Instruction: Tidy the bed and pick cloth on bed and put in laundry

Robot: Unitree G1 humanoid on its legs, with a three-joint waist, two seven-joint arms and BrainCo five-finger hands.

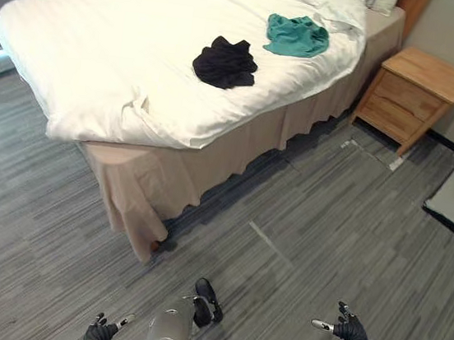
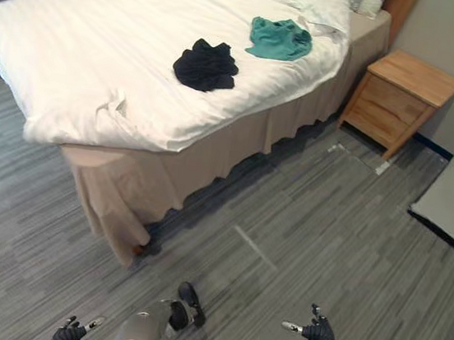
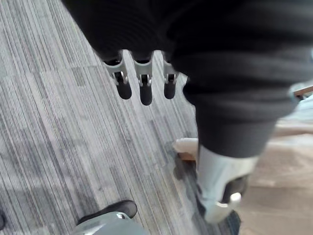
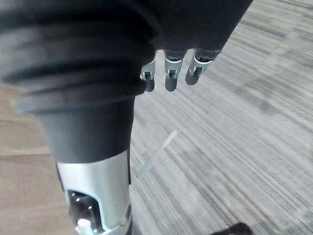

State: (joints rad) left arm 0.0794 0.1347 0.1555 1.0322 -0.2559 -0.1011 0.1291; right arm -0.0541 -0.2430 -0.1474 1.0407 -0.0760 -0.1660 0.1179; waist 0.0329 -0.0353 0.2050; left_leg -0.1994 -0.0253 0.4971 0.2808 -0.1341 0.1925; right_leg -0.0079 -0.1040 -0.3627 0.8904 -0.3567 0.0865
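Left eye view: black cloth is seen crumpled mid-bed on the white duvet, w/ teal cloth near it twd the pillows, the two apart. Bed is flanked at its head end by a wooden nightstand. Left hand and right hand are held low over the grey floor, well apart from bed. Wrist views add close detail: left fingers and right fingers are seen straight, relaxed; nothing is held or touched.
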